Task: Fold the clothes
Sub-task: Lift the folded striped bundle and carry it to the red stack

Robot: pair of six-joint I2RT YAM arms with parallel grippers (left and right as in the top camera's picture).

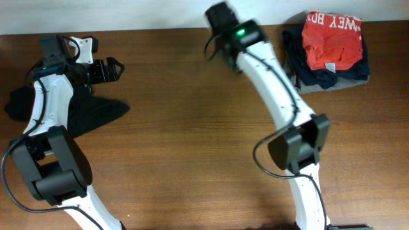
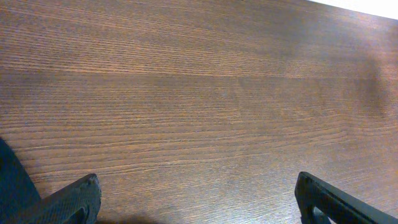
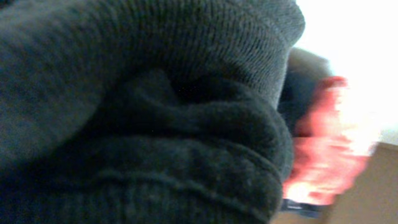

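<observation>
A black T-shirt (image 1: 89, 115) lies crumpled on the table at the left, partly under my left arm; a corner of it shows in the left wrist view (image 2: 9, 182). My left gripper (image 1: 114, 69) is open and empty above bare wood (image 2: 199, 202), to the upper right of that shirt. My right gripper (image 1: 220, 16) is at the table's far edge. Bunched dark cloth (image 3: 143, 124) with a ribbed hem fills the right wrist view and hides the fingers; it looks gripped.
At the back right is a pile of folded clothes: a red shirt with white lettering (image 1: 332, 39) on dark blue and grey garments (image 1: 300, 64). It shows as a red blur in the right wrist view (image 3: 323, 155). The right arm (image 1: 281, 96) crosses the table's middle.
</observation>
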